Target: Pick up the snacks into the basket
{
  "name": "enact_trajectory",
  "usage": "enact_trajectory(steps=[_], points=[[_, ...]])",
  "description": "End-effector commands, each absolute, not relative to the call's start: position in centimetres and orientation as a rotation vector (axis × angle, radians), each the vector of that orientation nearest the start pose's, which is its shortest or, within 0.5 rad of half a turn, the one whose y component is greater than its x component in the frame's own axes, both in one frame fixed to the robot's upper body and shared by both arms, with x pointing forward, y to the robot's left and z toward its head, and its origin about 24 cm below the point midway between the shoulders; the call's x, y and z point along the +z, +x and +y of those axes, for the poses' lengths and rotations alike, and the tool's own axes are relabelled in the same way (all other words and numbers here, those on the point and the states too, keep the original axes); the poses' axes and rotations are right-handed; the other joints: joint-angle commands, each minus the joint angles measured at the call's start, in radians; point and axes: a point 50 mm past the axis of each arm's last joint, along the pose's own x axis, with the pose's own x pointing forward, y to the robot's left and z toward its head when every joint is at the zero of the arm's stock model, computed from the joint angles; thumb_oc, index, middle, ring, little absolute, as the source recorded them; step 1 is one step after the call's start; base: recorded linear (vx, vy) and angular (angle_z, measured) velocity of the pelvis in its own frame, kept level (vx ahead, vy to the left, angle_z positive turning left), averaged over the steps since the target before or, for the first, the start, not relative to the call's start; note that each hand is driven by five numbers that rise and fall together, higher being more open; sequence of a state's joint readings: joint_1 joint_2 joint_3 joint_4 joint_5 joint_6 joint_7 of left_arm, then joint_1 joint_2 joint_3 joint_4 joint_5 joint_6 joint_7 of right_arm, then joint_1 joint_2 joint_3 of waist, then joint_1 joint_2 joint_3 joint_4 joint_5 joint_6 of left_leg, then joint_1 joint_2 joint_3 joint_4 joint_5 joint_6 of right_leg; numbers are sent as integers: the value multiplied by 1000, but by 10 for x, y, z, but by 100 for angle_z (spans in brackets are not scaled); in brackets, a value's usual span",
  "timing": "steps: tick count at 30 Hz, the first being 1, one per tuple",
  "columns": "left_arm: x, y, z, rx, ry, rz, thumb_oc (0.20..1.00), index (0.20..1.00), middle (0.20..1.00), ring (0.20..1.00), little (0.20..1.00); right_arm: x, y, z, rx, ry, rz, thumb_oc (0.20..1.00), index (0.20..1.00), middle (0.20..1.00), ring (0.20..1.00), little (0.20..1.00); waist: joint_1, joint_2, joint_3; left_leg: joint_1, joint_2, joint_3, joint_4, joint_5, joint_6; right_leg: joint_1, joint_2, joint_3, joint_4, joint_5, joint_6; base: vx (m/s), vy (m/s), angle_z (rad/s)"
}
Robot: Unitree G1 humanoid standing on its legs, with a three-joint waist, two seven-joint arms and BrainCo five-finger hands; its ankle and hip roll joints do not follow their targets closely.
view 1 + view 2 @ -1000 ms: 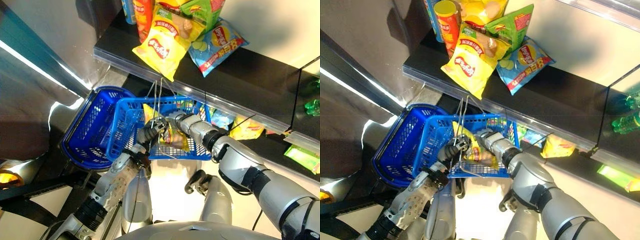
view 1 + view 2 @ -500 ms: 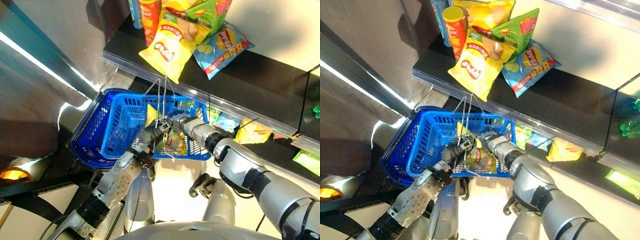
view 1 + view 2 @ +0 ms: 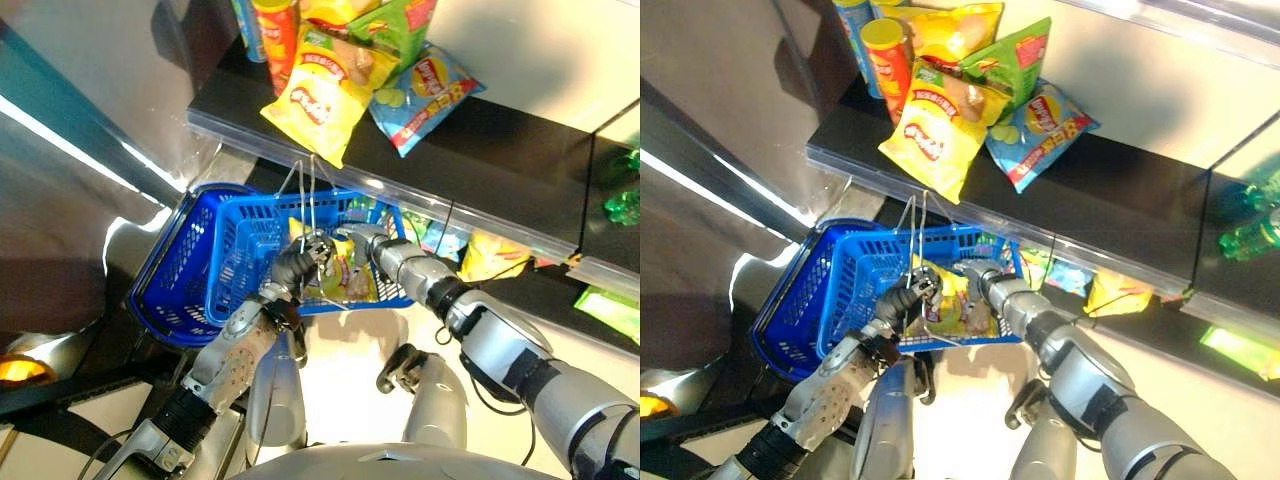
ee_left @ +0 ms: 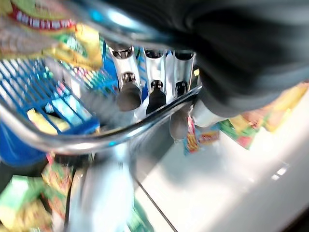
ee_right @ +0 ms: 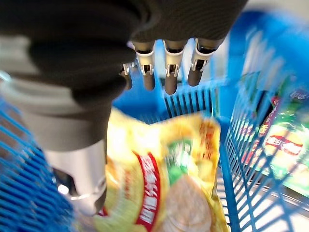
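Note:
My left hand (image 3: 296, 266) hangs a blue basket (image 3: 240, 258) below the shelf. Its fingers (image 4: 129, 94) are curled round the basket's wire handle (image 4: 120, 136). A yellow snack bag (image 3: 346, 276) lies inside the basket against its near wall. My right hand (image 3: 364, 240) reaches into the basket from the right and hovers just above that yellow bag (image 5: 159, 186). Its fingers (image 5: 169, 77) are relaxed and apart from the bag, and the hand is open. More snacks lie on the black shelf (image 3: 500, 160) above: a yellow bag (image 3: 310, 98), a blue bag (image 3: 425, 85), a green bag (image 3: 392, 20) and a red can (image 3: 274, 30).
A second blue basket (image 3: 162, 272) sits under and to the left of the held one. The shelf's clear front edge (image 3: 470, 218) runs just above the basket. On a lower shelf behind the basket lie other bags, among them a yellow one (image 3: 490, 256) and a green one (image 3: 606, 306).
The camera has shifted a little. My right hand has drawn slightly back to the right, and more of the yellow bag shows in the basket. My left hand keeps its hold on the handle.

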State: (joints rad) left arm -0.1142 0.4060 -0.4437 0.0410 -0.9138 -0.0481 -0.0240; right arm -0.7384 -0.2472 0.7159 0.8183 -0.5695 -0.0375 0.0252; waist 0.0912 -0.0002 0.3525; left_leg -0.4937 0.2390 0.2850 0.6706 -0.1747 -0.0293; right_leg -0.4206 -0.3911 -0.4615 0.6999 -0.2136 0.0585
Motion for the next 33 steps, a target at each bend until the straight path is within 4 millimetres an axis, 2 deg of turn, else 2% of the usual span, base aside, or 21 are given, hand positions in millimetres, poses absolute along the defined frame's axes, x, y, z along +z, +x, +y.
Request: enact_trajectory(steps=[1, 3, 4, 5, 6, 8, 9, 10, 11, 15, 16, 17, 19, 21, 24, 26, 27, 28, 29, 31, 33], points=[[93, 260, 115, -470, -479, -148, 200, 200, 200, 200, 200, 58, 349, -78, 582, -1152, -90, 1000, 1000, 1000, 1000, 1000, -28, -36, -22, 77, -5, 24, -66, -26, 22, -5, 10, 48, -36, 138, 77, 17, 13, -29], [89, 260, 122, -437, -470, -148, 200, 200, 200, 200, 200, 60, 339, -92, 551, -1056, -112, 1000, 1000, 1000, 1000, 1000, -48, -46, -28, 100, -4, 33, -86, -21, 22, 12, 13, 54, -55, 150, 81, 23, 23, -17], [85, 258, 129, -414, -450, -142, 200, 200, 200, 200, 200, 54, 329, -111, 522, -1007, -98, 1000, 1000, 1000, 1000, 1000, -64, -52, -36, 127, -7, 37, -112, -16, 21, 35, 16, 55, -82, 160, 86, 23, 21, -14], [85, 258, 129, -414, -450, -142, 200, 200, 200, 200, 200, 54, 328, -112, 522, -1007, -97, 1000, 1000, 1000, 1000, 1000, -64, -52, -36, 128, -7, 38, -113, -15, 21, 36, 16, 55, -83, 160, 86, 54, 46, -17], [81, 257, 139, -382, -411, -145, 200, 200, 200, 200, 200, 51, 313, -135, 467, -951, -105, 1000, 1000, 1000, 1000, 1000, -89, -54, -46, 157, -13, 44, -145, -8, 21, 57, 17, 58, -107, 175, 95, 39, 35, -18], [78, 255, 142, -373, -398, -137, 200, 200, 200, 200, 200, 47, 303, -145, 455, -926, -86, 1000, 1000, 1000, 1000, 1000, -96, -55, -53, 176, -18, 45, -167, -1, 19, 72, 17, 59, -122, 184, 102, 76, 38, -17], [72, 254, 150, -344, -389, -119, 200, 200, 200, 200, 200, 39, 285, -163, 423, -843, -52, 1000, 1000, 1000, 1000, 1000, -116, -59, -67, 209, -26, 52, -212, 14, 15, 104, 21, 62, -162, 202, 109, 86, 28, -19], [71, 253, 149, -346, -390, -115, 200, 200, 200, 200, 200, 39, 284, -164, 423, -841, -48, 1000, 1000, 1000, 1000, 1000, -114, -59, -69, 214, -28, 53, -218, 18, 15, 109, 22, 61, -166, 205, 110, 131, 30, -17], [64, 249, 158, -320, -371, -97, 200, 200, 200, 200, 200, 32, 270, -180, 399, -815, -13, 1000, 1000, 1000, 1000, 1000, -129, -62, -84, 248, -39, 60, -260, 30, 12, 133, 27, 64, -202, 225, 119, 75, 15, -6], [59, 246, 162, -305, -362, -77, 200, 200, 200, 200, 200, 28, 260, -188, 387, -796, 7, 1000, 1000, 1000, 1000, 1000, -135, -63, -92, 279, -47, 67, -296, 43, 11, 154, 29, 67, -227, 241, 125, 59, 29, -12], [44, 239, 171, -269, -341, -27, 200, 200, 200, 200, 200, 12, 244, -207, 331, -735, 94, 1000, 1000, 1000, 1000, 1000, -163, -66, -126, 320, -68, 104, -373, 88, 18, 186, 34, 62, -306, 294, 125, 168, 83, -7], [37, 236, 173, -259, -325, -5, 200, 200, 200, 200, 200, 3, 236, -214, 300, -685, 145, 1000, 1000, 1000, 1000, 1000, -166, -64, -136, 366, -85, 102, -423, 84, 7, 217, 43, 82, -341, 302, 149, 209, 114, -11], [17, 228, 180, -219, -299, 68, 200, 200, 200, 200, 200, -25, 217, -225, 227, -532, 280, 1000, 1000, 1000, 1000, 1000, -185, -56, -159, 421, -122, 123, -520, 113, 3, 247, 49, 93, -424, 344, 165, 161, 112, -36], [5, 224, 184, -183, -282, 106, 200, 200, 200, 200, 200, -42, 207, -229, 196, -458, 361, 1000, 1000, 1000, 1000, 1000, -197, -52, -172, 457, -143, 136, -591, 140, -1, 257, 69, 117, -479, 377, 175, 66, 66, -34], [-3, 220, 188, -158, -247, 139, 200, 200, 200, 200, 200, -48, 206, -230, 199, -513, 388, 1000, 1000, 1000, 1000, 1000, -202, -43, -178, 477, -144, 143, -623, 154, 0, 254, 85, 160, -488, 379, 178, 31, -6, -31], [-4, 220, 190, -150, -235, 143, 200, 200, 200, 200, 200, -54, 206, -230, 190, -510, 422, 1000, 1000, 1000, 1000, 1000, -194, -30, -168, 478, -122, 150, -613, 160, 2, 257, 63, 179, -436, 353, 171, -40, -120, -35], [-9, 220, 189, -146, -240, 167, 200, 200, 200, 200, 200, -63, 205, -229, 171, -491, 465, 1000, 1000, 1000, 1000, 1000, -178, -27, -169, 474, -100, 162, -601, 160, -7, 288, 13, 175, -444, 364, 167, -57, -260, -28], [-10, 220, 190, -141, -242, 171, 200, 200, 200, 200, 200, -64, 207, -227, 168, -481, 470, 1000, 1000, 1000, 1000, 1000, -168, -30, -174, 471, -88, 163, -590, 158, -12, 308, -13, 169, -473, 389, 171, -36, -225, -17], [-10, 220, 190, -141, -242, 171, 200, 200, 200, 200, 200, -64, 207, -227, 168, -481, 470, 1000, 1000, 1000, 1000, 1000, -168, -30, -173, 472, -88, 163, -589, 157, -12, 310, -13, 168, -474, 389, 171, -22, -188, -6], [-12, 220, 189, -135, -251, 178, 200, 200, 200, 200, 200, -68, 209, -226, 161, -472, 486, 1000, 1000, 1000, 1000, 1000, -148, -37, -185, 454, -62, 166, -554, 152, -27, 346, -51, 169, -545, 426, 178, -5, -335, 0], [-16, 219, 194, -92, -272, 192, 200, 200, 200, 200, 200, -65, 215, -223, 156, -457, 476, 1000, 1000, 1000, 1000, 1000, -123, -55, -193, 436, 4, 175, -484, 153, -58, 364, -46, 198, -582, 416, 184, 20, -486, -31]])
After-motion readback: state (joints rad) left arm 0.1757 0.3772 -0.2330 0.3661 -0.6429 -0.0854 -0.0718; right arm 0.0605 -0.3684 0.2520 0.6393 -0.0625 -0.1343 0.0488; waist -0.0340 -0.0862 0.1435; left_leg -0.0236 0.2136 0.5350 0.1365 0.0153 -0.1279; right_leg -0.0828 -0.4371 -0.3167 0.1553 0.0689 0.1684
